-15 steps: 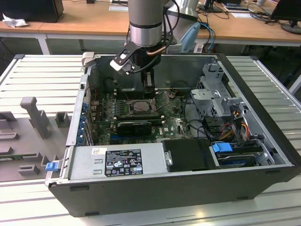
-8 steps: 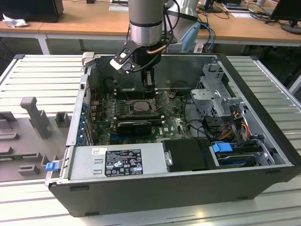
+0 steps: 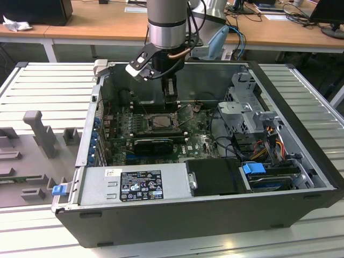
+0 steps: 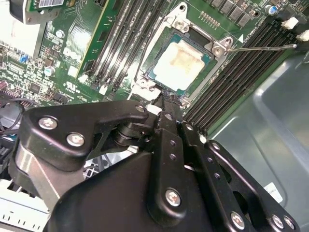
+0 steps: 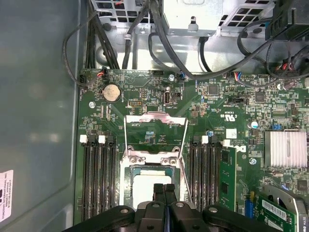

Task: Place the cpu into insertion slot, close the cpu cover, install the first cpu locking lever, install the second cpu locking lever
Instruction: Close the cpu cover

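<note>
One cpu (image 4: 182,64) lies flat in the insertion slot (image 4: 218,48).

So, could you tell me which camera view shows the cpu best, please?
The second wrist view: nearly the whole pale top of the cpu is visible, close up. In the first wrist view the gripper covers part of it; the exterior view shows it far off, deep inside the case.

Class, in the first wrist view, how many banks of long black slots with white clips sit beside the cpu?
2. One bank lies along one side of the cpu, the other along the opposite side, by the green card. The claw hides one end of each.
</note>
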Motion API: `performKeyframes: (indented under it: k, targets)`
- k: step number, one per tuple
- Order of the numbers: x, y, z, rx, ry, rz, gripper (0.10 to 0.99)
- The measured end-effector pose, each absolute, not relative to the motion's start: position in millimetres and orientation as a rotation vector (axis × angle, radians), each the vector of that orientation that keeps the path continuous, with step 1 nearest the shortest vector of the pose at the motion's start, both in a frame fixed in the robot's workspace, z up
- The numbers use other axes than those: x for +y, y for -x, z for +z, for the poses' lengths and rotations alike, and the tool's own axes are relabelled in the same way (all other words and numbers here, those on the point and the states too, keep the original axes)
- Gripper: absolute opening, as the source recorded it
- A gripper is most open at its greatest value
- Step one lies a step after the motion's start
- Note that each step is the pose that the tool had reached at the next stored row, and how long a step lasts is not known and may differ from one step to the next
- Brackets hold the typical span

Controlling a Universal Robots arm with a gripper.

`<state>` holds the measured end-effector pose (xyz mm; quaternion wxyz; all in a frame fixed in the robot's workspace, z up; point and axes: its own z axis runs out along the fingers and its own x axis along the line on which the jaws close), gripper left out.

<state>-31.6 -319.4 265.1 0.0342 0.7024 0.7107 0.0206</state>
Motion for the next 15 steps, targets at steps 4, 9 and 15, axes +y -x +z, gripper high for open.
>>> performKeyframes:
  k: [4, 9, 15]
  targets:
    - [-319, 30, 266, 2.185, -2.159, 0.062, 0.106]
    - [-319, 23, 271, 2.184, -2.158, 0.06, 0.106]
    - [-320, 21, 271, 2.184, -2.158, 0.06, 0.106]
